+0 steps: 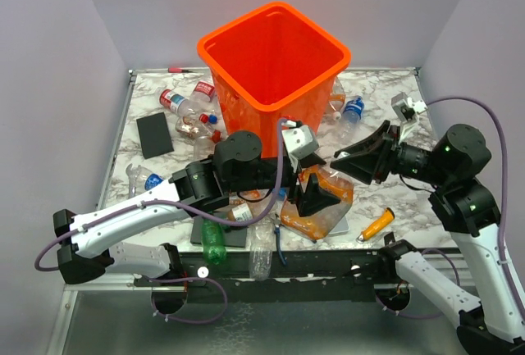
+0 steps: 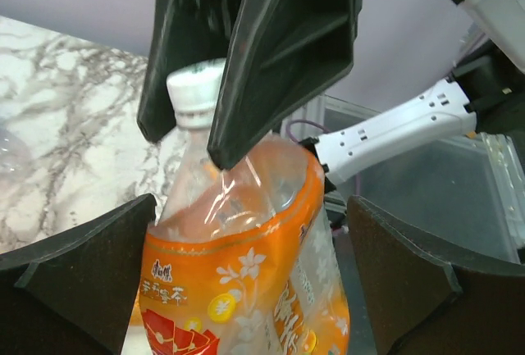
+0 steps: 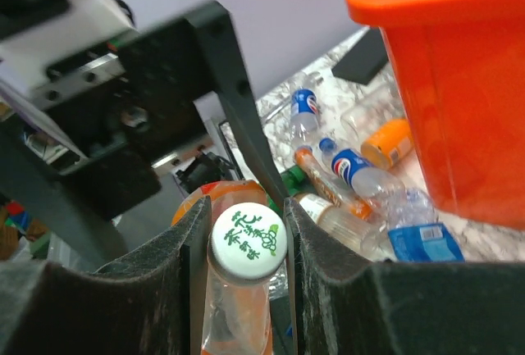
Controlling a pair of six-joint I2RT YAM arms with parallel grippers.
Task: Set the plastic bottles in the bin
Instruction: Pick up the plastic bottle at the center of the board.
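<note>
One bottle [image 2: 246, 195], clear with an orange label, is up off the table [image 1: 394, 216] just near of the bin [image 1: 313, 27], a little right of its middle, and both arms meet at it. The right gripper [image 3: 246, 236] is clenched on the white cap [image 2: 197, 93], its two fingers pressed flat against either side. The left gripper [image 2: 254, 285] is released, with its fingers spread wide on either side of the labelled body. Whether they touch the plastic cannot be told. This looks like a hand-off or a regrasp, with the weight apparently hanging from the right arm's pinch on the cap alone. The step in hand seems to be carrying this bottle to the bin. The next move probably calls for the left arm to take the bottle from the right fingers, raise it above the rim, which stands high, bring it over the mouth and only then let go. A cap grip is narrow, so the body may swing, and a slow hand-over would suit. Much of the job is left: other bottles [image 1: 187, 107] lie left and right of the bin, and a green one [image 1: 213, 244] lies at the near edge.
</note>
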